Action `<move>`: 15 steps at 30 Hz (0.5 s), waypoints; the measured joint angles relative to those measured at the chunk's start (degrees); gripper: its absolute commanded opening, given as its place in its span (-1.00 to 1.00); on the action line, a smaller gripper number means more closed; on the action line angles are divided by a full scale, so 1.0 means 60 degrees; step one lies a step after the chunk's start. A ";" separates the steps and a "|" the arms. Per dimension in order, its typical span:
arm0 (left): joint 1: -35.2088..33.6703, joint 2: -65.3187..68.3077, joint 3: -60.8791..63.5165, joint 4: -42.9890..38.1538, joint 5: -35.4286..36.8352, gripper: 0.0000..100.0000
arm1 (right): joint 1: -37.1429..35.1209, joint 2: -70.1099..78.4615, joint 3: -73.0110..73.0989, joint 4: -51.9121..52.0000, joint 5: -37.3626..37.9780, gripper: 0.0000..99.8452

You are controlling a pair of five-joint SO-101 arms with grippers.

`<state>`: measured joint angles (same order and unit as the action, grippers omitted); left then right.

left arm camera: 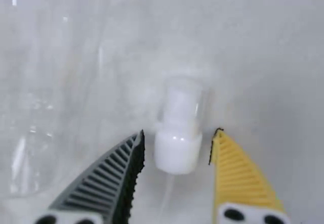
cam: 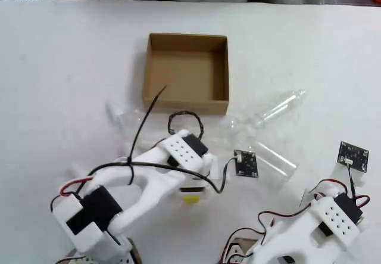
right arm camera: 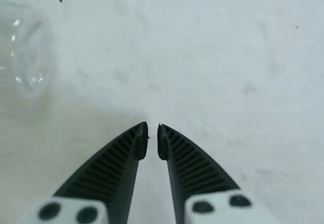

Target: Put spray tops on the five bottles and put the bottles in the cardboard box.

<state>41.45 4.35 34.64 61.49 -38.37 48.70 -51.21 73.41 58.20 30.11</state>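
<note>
My left gripper [left arm camera: 177, 135] stands open around a white spray top [left arm camera: 178, 133] with a clear cap, which lies on the white table between the grey finger [left arm camera: 124, 171] and the yellow finger [left arm camera: 235, 171]. A clear bottle [left arm camera: 40, 107] lies beside it. The left arm [cam: 172, 162] sits just in front of the open cardboard box [cam: 187, 70]. Clear bottles lie right of the box [cam: 280, 106], in front of it [cam: 271, 157] and to its left [cam: 122, 118]. My right gripper [right arm camera: 152, 135] is shut on nothing over bare table, with a clear bottle [right arm camera: 28, 57] off to one side.
The right arm [cam: 333, 216] rests at the near right corner. Black cables [cam: 149, 115] loop off the left arm toward the box. Small camera boards [cam: 245, 164] [cam: 353, 155] stick out from both arms. The table's far edge [cam: 190, 0] lies behind the box.
</note>
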 measured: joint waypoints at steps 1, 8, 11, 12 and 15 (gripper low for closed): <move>0.0000 0.0000 0.0000 0.0000 0.0000 -0.56 | 0.0000 0.0000 0.0000 0.0000 0.0000 -0.96; 0.0147 0.0015 0.0000 0.0015 0.0000 -0.81 | 0.0000 0.0000 0.0000 0.0000 0.0000 -0.96; 0.0381 0.0015 0.0015 -0.0190 -0.0029 -0.80 | 0.0000 0.0000 0.0000 0.0000 0.0000 -0.96; 0.0410 0.0029 0.0015 -0.0205 -0.0029 -0.80 | 0.0000 0.0000 0.0000 0.0000 0.0000 -0.96; 0.0410 0.0029 0.0015 -0.0249 -0.0029 -0.80 | 0.0000 0.0000 0.0000 0.0000 0.0000 -0.96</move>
<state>43.91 4.53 34.73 60.00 -38.55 48.70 -51.21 73.41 58.20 30.11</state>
